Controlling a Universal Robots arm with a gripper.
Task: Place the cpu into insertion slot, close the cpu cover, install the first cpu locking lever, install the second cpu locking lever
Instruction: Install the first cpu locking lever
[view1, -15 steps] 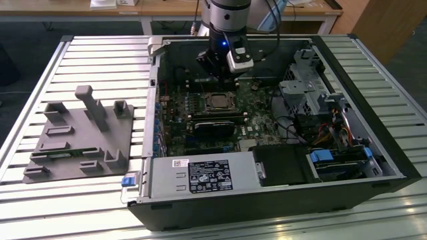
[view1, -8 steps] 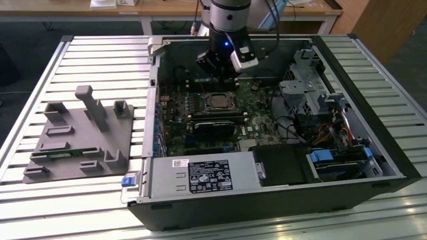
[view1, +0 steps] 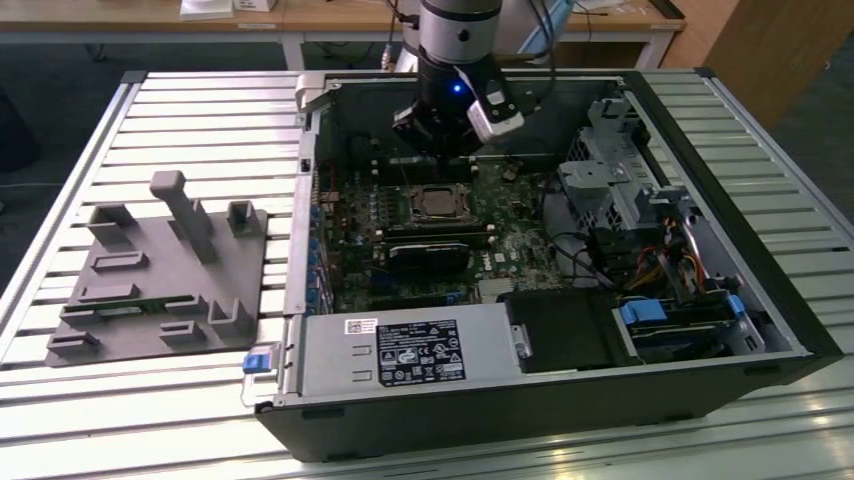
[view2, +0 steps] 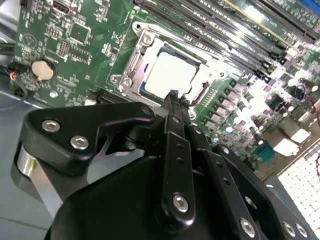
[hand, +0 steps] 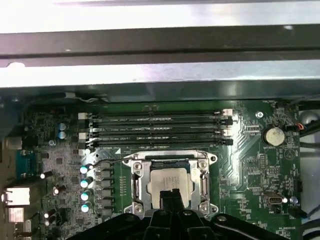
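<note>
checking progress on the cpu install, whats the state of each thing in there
cpu: seated in the insertion slot
cpu cover: closed down around the cpu
gripper: shut, holding nothing, tips over the cpu
locking lever: beside the cover, cannot tell if latched
computer case: open, side panel off

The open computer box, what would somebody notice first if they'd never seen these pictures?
The robot arm reaching down into the open computer case from its far side grabs the eye in the exterior view. In the first wrist view its shut gripper points at the shiny silver cpu on the green motherboard. On the exterior view's left, a grey holder block lies on the slatted table.
</note>
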